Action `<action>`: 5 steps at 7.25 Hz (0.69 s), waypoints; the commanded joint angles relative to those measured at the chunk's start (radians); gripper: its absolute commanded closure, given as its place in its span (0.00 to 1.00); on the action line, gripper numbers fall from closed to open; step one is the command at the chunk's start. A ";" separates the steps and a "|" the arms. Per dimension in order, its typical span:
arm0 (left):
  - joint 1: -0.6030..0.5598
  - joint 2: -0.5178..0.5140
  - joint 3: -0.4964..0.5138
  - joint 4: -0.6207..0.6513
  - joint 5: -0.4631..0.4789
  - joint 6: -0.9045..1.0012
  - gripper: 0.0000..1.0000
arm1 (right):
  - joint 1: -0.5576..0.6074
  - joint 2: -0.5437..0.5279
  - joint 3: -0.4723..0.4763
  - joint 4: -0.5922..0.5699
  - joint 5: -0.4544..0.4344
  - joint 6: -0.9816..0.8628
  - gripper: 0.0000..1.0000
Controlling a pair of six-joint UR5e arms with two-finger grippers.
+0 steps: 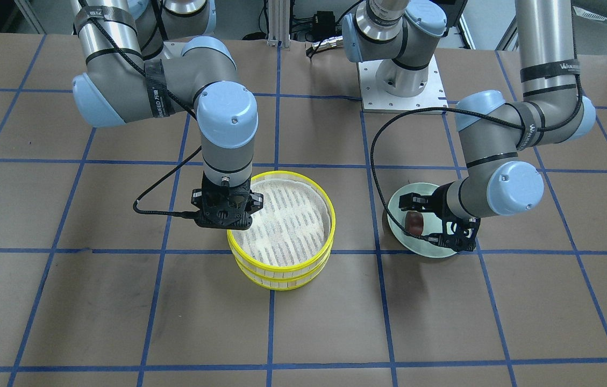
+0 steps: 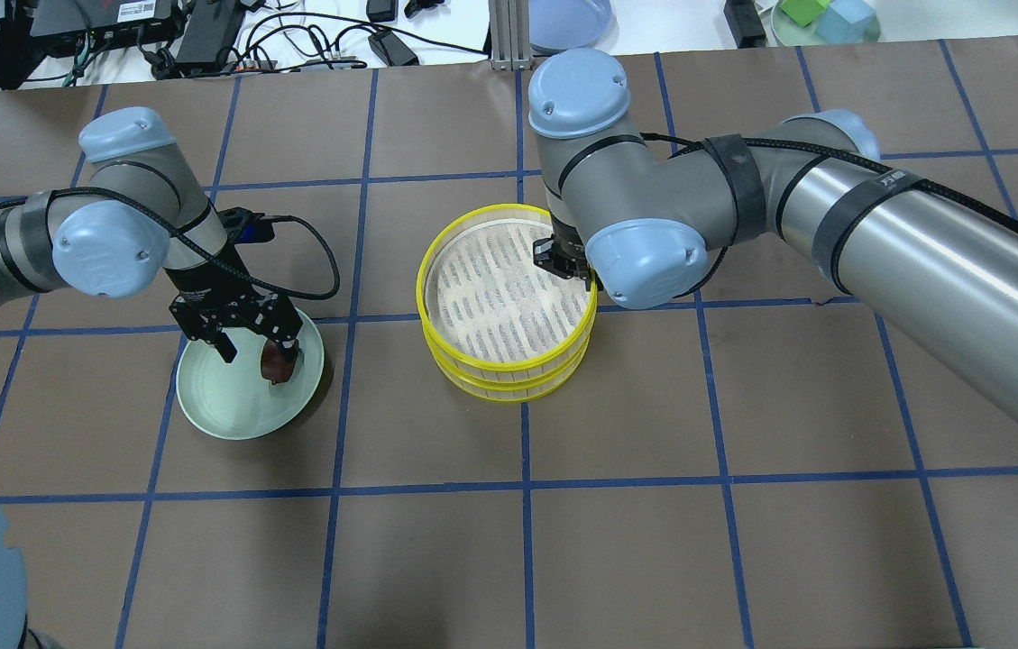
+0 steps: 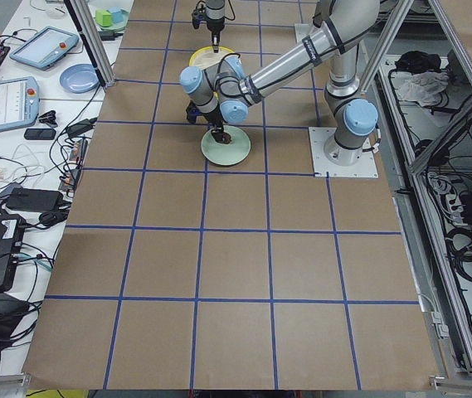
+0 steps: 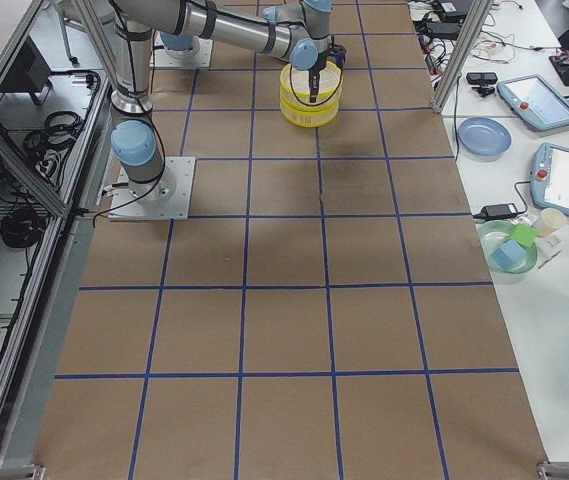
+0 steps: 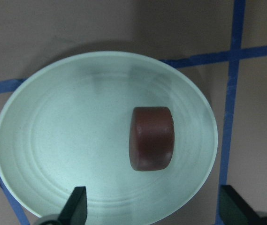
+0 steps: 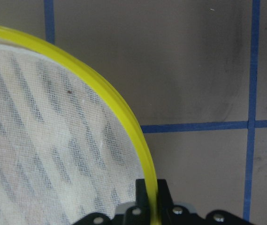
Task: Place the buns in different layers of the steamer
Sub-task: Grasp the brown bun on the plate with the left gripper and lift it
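**One bun waits on the plate, top tray gripped at its rim**

No bun has visibly reached the steamer yet. The brown bun (image 5: 152, 138) lies on the pale green plate (image 5: 25, 140), on the robot's left side of the table (image 2: 743, 406), a little off the plate's middle. The cream-white bun shows in no view. It may be hidden inside the lower tray (image 1: 281, 280), but that cannot be told from here.

The two trays stand stacked near the middle of the table. The top tray (image 2: 509, 288) sits squarely on the lower one, and its white mesh lining is bare.

The right gripper (image 1: 226, 207) comes straight down on the top tray's edge on the robot's right, with its fingers (image 6: 164, 194) clamped on the yellow rim. The left gripper (image 2: 256, 351) hangs over the plate, spread wide and holding nothing, with the brown bun between its fingers and below them.

At the least, it seems the brown bun is yet to be picked up and set into a tray.

The brown bun is a short, dark reddish-brown lump with rounded corners and a smooth, matte skin. It is far smaller than the plate.
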 commanded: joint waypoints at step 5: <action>0.000 -0.037 0.072 -0.014 0.013 -0.044 1.00 | 0.012 0.011 0.012 0.003 0.001 0.002 1.00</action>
